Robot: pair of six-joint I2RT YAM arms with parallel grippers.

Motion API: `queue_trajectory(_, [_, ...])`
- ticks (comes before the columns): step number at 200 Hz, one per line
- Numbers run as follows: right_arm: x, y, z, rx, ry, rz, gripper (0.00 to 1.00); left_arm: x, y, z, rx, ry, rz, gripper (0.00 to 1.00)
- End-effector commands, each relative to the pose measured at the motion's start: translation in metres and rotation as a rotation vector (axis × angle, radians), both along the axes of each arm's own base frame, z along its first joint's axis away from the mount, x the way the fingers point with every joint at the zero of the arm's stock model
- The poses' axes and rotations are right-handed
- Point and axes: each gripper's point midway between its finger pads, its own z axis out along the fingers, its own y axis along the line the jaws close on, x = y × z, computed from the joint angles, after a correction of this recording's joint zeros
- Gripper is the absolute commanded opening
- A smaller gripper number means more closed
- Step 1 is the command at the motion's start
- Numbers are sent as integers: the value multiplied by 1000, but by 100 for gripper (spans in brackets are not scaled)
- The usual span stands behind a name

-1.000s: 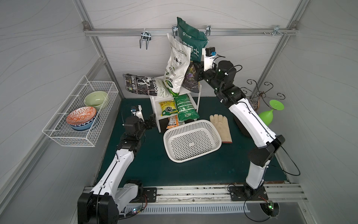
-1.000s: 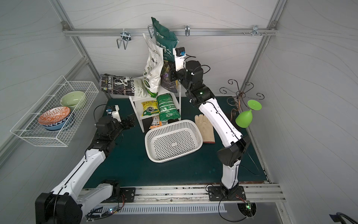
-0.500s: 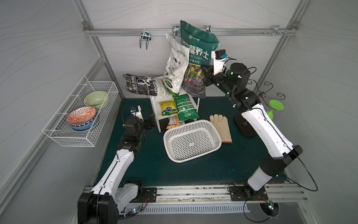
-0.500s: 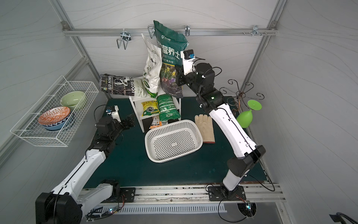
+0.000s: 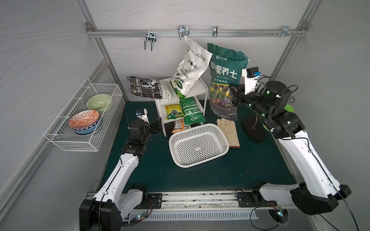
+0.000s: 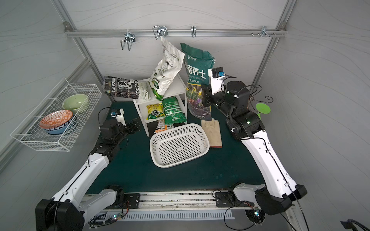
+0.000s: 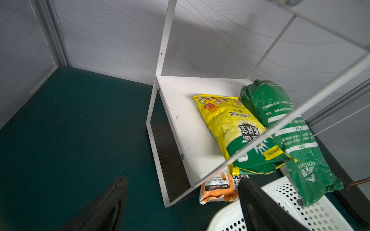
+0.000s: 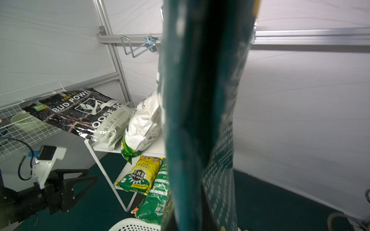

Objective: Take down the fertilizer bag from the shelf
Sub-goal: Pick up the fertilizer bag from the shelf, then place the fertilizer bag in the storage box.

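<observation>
Since a second ago the dark green fertilizer bag (image 5: 225, 80) has come away from the rail (image 5: 250, 33) and out from behind the white bag (image 5: 190, 66). Then it stood high over the shelf (image 5: 200, 88); now it hangs lower, off to the shelf's right. Right arm has swung out to the right with it. Left arm unchanged.

Right claw (image 5: 235, 96): clamped tight on the bag's right edge, about mid-height. Bag upright, printed face toward the top cameras, top end above the claw, lower end below it. In both top views the bag (image 6: 197, 80) sits just beside the shelf's right legs; contact with them cannot be told. Its lower edge lines up with the fingertips of the glove (image 5: 228, 130) lying on the green mat (image 5: 160, 170); touching or not, unclear. In the right wrist view the bag (image 8: 200, 100) shows edge-on and fills the middle, with the shelf (image 8: 100, 149) off to one side.

Left claw (image 7: 182, 180): jaws wide apart, holding nothing, low beside the shelf (image 7: 180, 104), near its lower board, well apart from the bag.
</observation>
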Motion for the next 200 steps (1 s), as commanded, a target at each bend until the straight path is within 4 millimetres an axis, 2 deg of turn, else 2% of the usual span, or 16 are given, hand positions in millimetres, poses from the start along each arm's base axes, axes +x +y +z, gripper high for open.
queue_trajectory(1, [-41, -28, 84, 173, -246, -14, 0, -5, -16, 49, -49, -85, -84, 90])
queue_trajectory(33, [-42, -35, 54, 140, -163, -37, 0, -18, -28, 63, -38, -53, -171, 89])
queue_trajectory(62, [-40, -41, 15, 110, -62, -63, 0, -33, -44, 86, -136, -92, -249, 89])
queue_trajectory(82, [-39, -46, -13, 101, 5, -83, 0, -43, -67, 97, -223, -102, -345, 87])
queue_trajectory(103, [-44, -40, -36, 108, 55, -31, 0, -56, -101, 95, -214, -74, -455, 86])
queue_trajectory(125, [-49, -28, -55, 127, 96, 35, 0, -67, -133, 77, -152, -11, -538, 86])
queue_trajectory(145, [-48, -21, -68, 137, 117, 69, 0, -72, -149, 51, -137, 57, -564, 85])
queue_trajectory(166, [-44, -15, -81, 156, 106, 93, 0, -75, -155, 23, -153, 128, -562, 85])
queue_trajectory(200, [-35, -7, -95, 191, 54, 115, 0, -81, -149, -15, -138, 220, -526, 85])
